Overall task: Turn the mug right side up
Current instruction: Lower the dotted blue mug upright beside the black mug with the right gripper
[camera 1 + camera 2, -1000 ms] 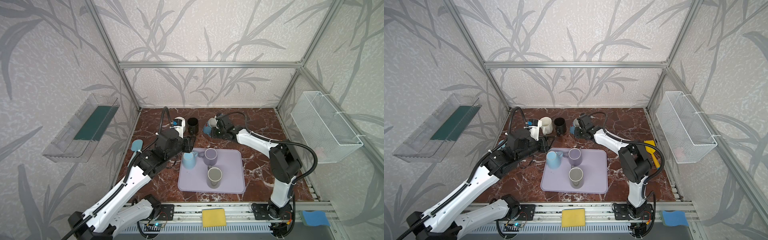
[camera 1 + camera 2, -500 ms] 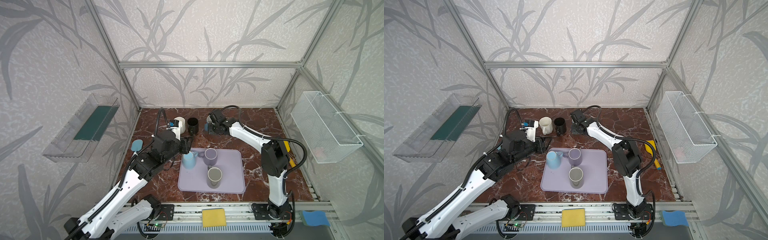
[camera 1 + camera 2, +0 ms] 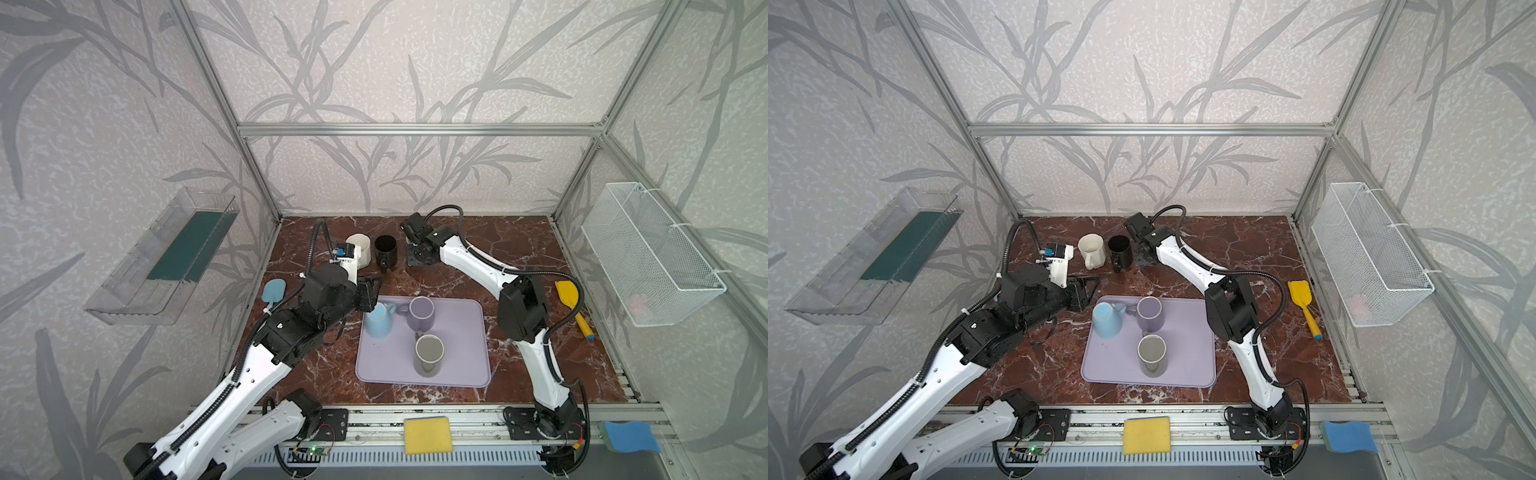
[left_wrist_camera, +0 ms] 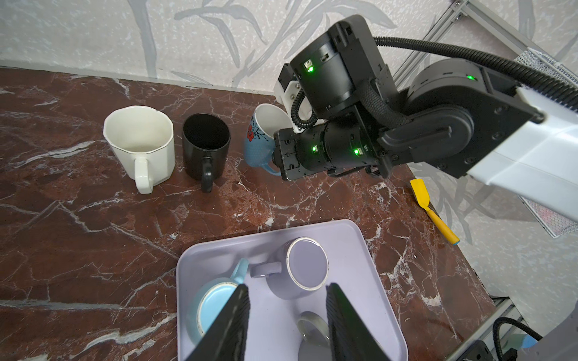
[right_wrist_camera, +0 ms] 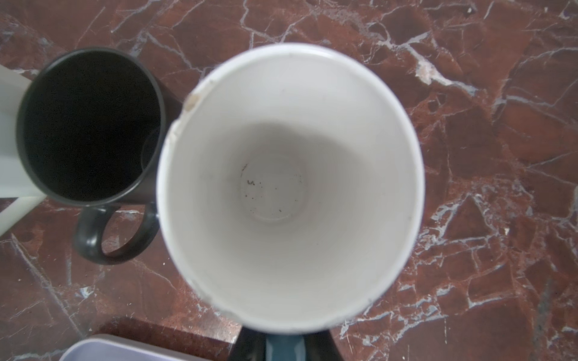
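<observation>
Right gripper point(image 4: 272, 163) is clamped on the handle of the blue flowered mug point(image 4: 260, 137). The mug is mouth up and slightly tilted, near the back edge of the tabletop point(image 4: 93, 218), just beside the black mug point(image 4: 205, 143); I cannot tell whether its base touches down. My left gripper point(image 4: 287, 289) hangs with jaws apart over the tray point(image 4: 359, 237).

Red-brown marble tabletop point(image 3: 519, 249), veined white; lilac plastic tray point(image 3: 465, 332); glossy black ceramic mug point(image 4: 205, 147); cream faceted ceramic mug point(image 4: 140, 140); blue ceramic mug point(image 4: 258, 153), red flowers outside, white inside; yellow plastic spatula point(image 3: 567, 293), orange handle
</observation>
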Controlling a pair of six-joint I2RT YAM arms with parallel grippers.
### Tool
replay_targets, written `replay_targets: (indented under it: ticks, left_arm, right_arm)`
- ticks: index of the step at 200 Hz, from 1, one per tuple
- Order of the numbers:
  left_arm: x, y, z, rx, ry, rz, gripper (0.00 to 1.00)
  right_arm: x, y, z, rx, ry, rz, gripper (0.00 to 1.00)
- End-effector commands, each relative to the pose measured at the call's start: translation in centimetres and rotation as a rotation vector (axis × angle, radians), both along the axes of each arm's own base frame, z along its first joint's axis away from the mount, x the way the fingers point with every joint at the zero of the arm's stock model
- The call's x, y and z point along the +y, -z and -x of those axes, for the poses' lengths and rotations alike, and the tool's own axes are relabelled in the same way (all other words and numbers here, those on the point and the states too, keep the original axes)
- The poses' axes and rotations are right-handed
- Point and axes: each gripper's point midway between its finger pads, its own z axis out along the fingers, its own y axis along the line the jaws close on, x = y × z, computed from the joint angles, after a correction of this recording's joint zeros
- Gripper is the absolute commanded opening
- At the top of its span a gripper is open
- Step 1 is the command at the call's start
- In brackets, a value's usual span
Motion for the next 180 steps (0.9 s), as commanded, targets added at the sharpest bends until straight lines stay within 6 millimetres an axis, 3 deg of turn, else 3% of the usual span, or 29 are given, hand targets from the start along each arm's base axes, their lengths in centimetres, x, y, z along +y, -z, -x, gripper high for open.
replay_targets:
  ticks: [1, 180]
  left_arm:
    - [0.7, 0.6, 0.2, 0.004, -0.009, -0.034, 0.43]
    - [2.0, 0.8, 0.8, -0.008, -0.027, -0.058, 0.44]
  right_arm:
    - [-0.1, -1.6, -0.5, -0.04, 0.012, 0.027, 0.0]
    - [1.8, 0.6, -1.5, -0.005, 0.026, 0.044, 0.0]
